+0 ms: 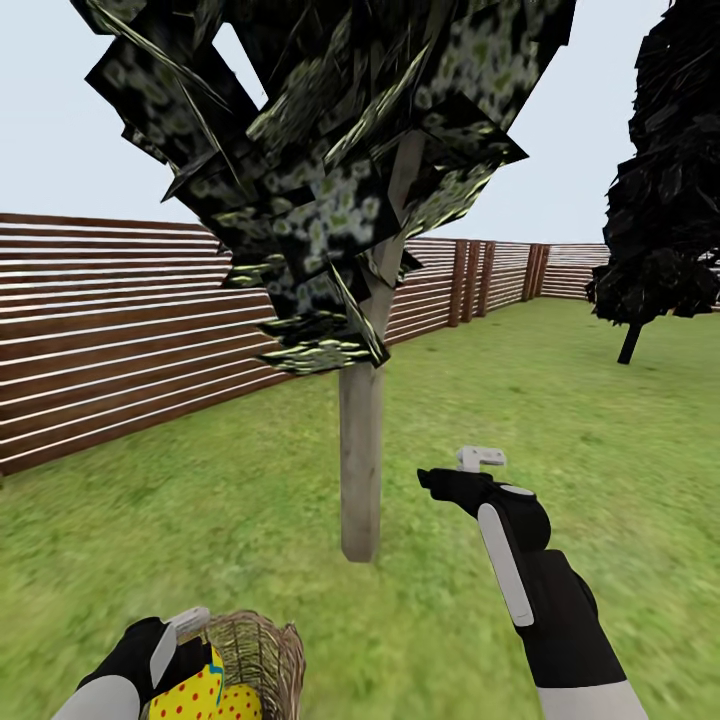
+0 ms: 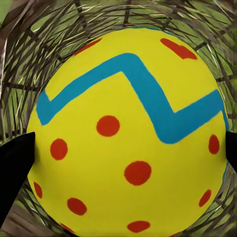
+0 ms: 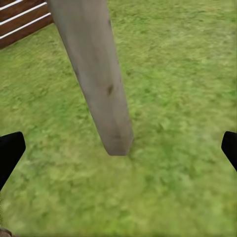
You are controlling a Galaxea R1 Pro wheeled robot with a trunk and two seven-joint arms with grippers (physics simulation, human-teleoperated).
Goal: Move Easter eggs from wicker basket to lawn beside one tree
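Left wrist view, left jaws astride egg (image 2: 128,138) in wicker basket (image 2: 29,39), grip uncertain, right jaws apart near tree (image 3: 96,74)

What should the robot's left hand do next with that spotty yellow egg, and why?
Probably lift it straight up. The yellow egg with red dots and a blue zigzag sits between the left gripper's jaws, with the brown woven wicker basket still around it. The slim pale-trunked tree stands just ahead on the green lawn, so once clear of the rim the egg could go beside it.
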